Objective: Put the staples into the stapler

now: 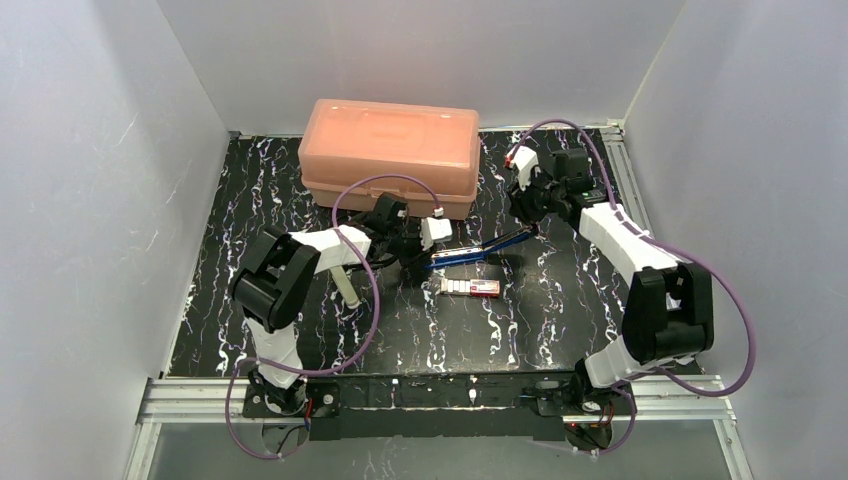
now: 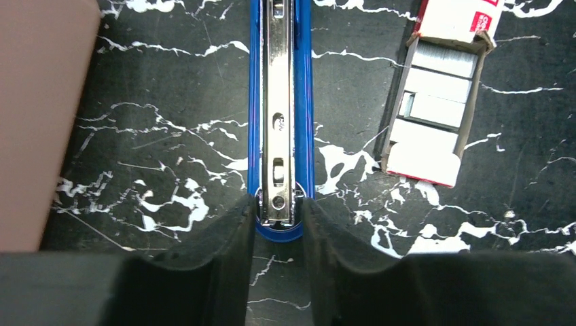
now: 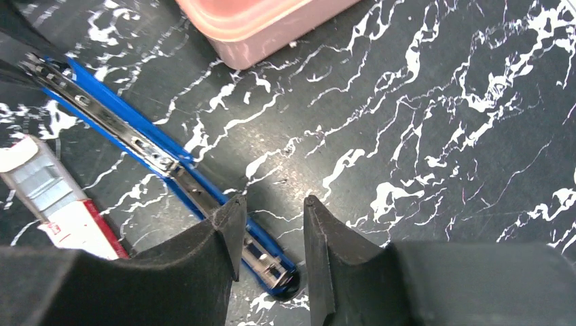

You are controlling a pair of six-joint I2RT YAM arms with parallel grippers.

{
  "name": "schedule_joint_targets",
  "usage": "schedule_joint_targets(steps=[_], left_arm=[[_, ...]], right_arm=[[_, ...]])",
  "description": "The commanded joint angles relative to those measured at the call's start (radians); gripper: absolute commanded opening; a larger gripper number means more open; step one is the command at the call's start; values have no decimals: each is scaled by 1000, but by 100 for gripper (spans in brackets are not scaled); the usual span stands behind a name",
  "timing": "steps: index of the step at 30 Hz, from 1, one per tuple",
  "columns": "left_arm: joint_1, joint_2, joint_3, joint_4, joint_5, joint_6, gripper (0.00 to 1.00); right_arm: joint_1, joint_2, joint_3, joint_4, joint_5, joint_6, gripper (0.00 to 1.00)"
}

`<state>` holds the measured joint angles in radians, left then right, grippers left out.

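A blue stapler (image 1: 480, 250) lies swung open on the black marbled table, its silvery magazine rail (image 2: 278, 102) facing up. My left gripper (image 2: 278, 204) straddles one end of the rail, slightly open, with thin gaps on both sides. My right gripper (image 3: 272, 204) stands open over the stapler's (image 3: 136, 136) other end, which lies nearer its left finger. The staples (image 1: 472, 287) lie just in front of the stapler. In the left wrist view, the staples (image 2: 435, 102) have the tray slid out and silvery strips showing. The staples' box (image 3: 47, 190) also shows in the right wrist view.
A large pink plastic case (image 1: 390, 155) stands at the back of the table, close behind the left gripper, and its wall (image 2: 41, 122) fills the left edge of the left wrist view. A pale cylinder (image 1: 348, 288) lies by the left arm. White walls enclose the table.
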<state>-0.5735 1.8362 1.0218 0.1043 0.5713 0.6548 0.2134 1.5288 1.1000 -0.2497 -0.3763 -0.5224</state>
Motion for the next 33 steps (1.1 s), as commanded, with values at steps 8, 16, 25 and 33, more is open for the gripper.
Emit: schedule_joint_targets(steps=[8, 16, 25, 33], left_arm=[[-4, -33, 17, -77, 22, -3, 56], [42, -230, -14, -193, -21, -19, 79], [299, -491, -53, -564, 10, 122, 81], [623, -625, -138, -535, 93, -99, 93]], right_arm=[[31, -138, 27, -72, -120, 45, 46], [124, -163, -8, -77, -92, 66, 47], [327, -96, 26, -57, -70, 119, 48], [595, 133, 200, 10, 48, 301, 62]])
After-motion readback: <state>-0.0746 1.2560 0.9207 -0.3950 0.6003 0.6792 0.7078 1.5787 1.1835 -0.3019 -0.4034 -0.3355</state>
